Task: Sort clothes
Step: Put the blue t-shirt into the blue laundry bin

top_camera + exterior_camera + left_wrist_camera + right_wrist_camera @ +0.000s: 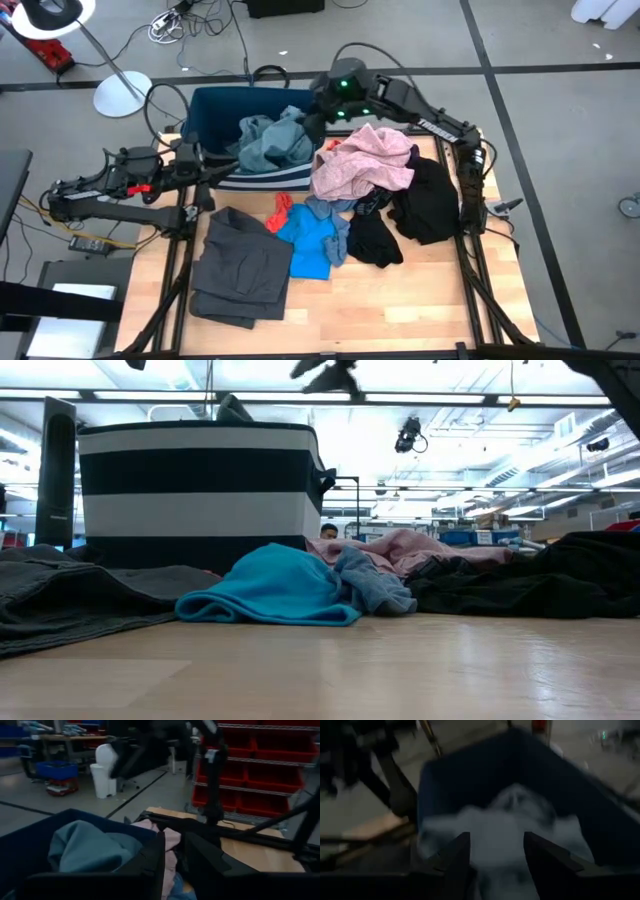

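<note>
Landmark: I place everything against the dark blue bin [215,110], which sits at the table's far edge, left of centre.
Right gripper: my right gripper [492,865] hangs over the bin's right end; its fingers stand apart with nothing between them, and the grey-blue garment [272,140] lies directly beneath, inside the bin.
Left gripper: my left gripper [172,865] waits at the bin's left-front corner, pointing across the bin; I cannot tell from here whether it is parted or pressed closed, and I see no cloth in it.
Clothes left on the table: the pink garment [362,160] is heaped just right of the bin, its near-left edge touching the bin's front-right corner. The black garment [425,200] lies farther right, the bright blue garment [312,245] in front of the bin, the dark grey garment [240,265] front-left.
Deciding relation: I judge the pink heap to be the next pick. It lies just beside and towards the front from the right gripper, while the left gripper is a full bin-length away. Its long axis runs roughly across the table, away from the bin.
Risk: pink overlaps black and blue; I could drag two.
</note>
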